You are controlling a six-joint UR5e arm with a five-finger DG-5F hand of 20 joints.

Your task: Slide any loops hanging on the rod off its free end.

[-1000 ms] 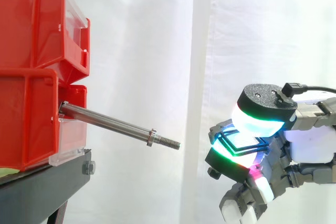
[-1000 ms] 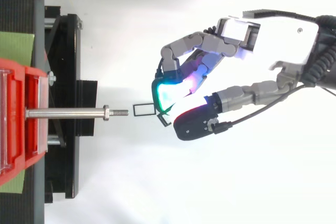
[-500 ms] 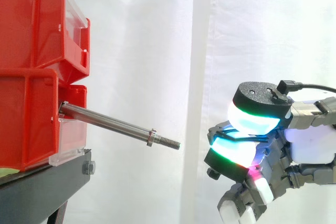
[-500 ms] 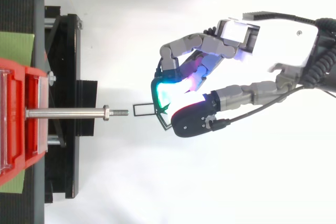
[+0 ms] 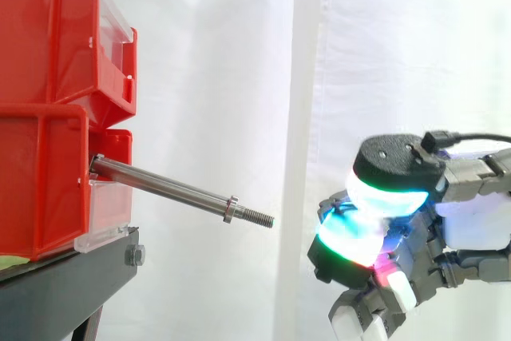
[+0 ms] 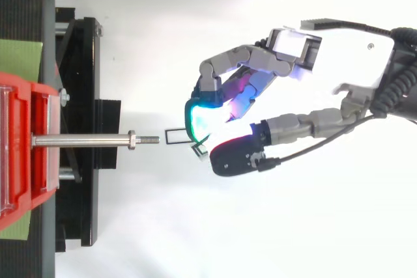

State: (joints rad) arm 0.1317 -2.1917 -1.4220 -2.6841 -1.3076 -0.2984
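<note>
A steel rod (image 5: pixel 168 190) sticks out of the lower red bin (image 5: pixel 44 181) and slopes down to the right, ending in a nut and a bare threaded tip (image 5: pixel 259 216). Nothing hangs on the rod (image 6: pixel 81 140). My hand (image 6: pixel 339 50) sits to the right of the tip, a short gap away. It is shut, the thumb pad (image 5: pixel 391 169) pressing down on a glowing finger pad (image 5: pixel 351 241). Thin black rectangular loops are pinched there: one loop (image 6: pixel 176 131) pokes out toward the rod tip, and a second (image 6: pixel 197 152) hangs just below it.
Two red bins (image 5: pixel 48 37) are stacked on a black stand (image 5: pixel 72 277) at the left. In the top view a green sheet (image 6: pixel 19 56) lies under the bins. A white curtain hangs behind everything.
The thumb and finger pads have shifted slightly down together, and the loops no longer show between them in the side view. The hand has sunk slightly and edged left. The rod has not moved.
</note>
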